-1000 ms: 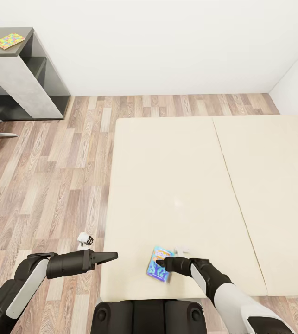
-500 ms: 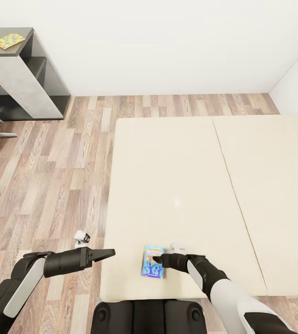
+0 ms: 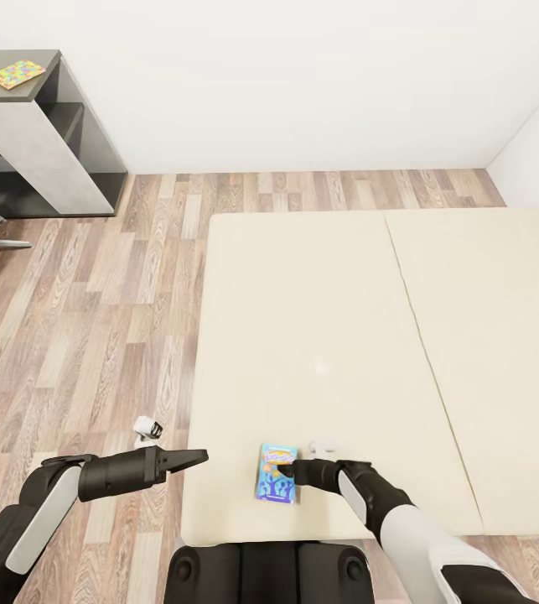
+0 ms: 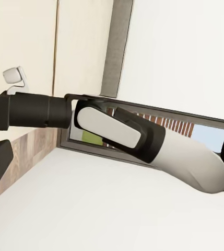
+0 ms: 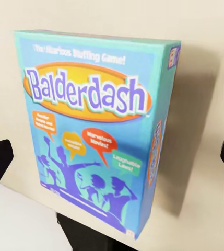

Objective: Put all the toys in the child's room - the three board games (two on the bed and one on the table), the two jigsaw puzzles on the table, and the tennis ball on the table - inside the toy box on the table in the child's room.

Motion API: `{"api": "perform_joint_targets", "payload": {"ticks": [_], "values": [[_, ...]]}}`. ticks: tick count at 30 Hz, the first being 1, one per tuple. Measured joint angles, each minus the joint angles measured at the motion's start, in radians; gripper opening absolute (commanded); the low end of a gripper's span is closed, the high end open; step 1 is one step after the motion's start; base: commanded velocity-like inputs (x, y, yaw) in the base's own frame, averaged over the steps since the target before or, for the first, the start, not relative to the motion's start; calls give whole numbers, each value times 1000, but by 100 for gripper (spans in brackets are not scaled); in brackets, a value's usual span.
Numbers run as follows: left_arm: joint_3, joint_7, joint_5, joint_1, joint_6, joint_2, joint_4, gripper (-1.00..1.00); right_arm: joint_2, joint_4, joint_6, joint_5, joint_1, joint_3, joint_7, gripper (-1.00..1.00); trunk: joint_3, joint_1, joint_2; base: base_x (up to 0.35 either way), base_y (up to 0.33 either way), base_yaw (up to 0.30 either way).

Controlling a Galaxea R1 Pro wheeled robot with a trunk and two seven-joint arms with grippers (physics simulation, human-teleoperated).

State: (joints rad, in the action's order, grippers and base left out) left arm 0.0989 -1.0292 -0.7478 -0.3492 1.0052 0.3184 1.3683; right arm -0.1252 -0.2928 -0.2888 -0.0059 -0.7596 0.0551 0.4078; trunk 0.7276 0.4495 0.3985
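While the beige two-part bed (image 3: 344, 335) takes up most of the head view, the wooden floor (image 3: 93, 335) runs along its left side up to the dark-framed desk (image 3: 34, 143) in the far left corner. On that surface lies a multicoloured jigsaw puzzle (image 3: 17, 74). Near the bed's front edge the small blue board game (image 3: 276, 473) lies flat on the mattress; the right wrist view shows its Balderdash lid (image 5: 91, 136). The right gripper (image 3: 290, 471) is at the box's right edge, its fingers spread wide and lying on either side of the box. The left gripper (image 3: 195, 457) hangs over the bed's left edge, pointing toward the box, with its fingers spread wide.
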Motion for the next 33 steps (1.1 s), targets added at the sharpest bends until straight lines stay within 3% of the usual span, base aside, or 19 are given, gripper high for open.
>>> {"api": "perform_joint_targets", "payload": {"ticks": [33], "values": [[0, 1, 0, 1, 0, 1, 0, 100, -17, -15, 10, -2, -4, -3, 27, 100, 0, 0, 0, 0, 0, 0]]}}
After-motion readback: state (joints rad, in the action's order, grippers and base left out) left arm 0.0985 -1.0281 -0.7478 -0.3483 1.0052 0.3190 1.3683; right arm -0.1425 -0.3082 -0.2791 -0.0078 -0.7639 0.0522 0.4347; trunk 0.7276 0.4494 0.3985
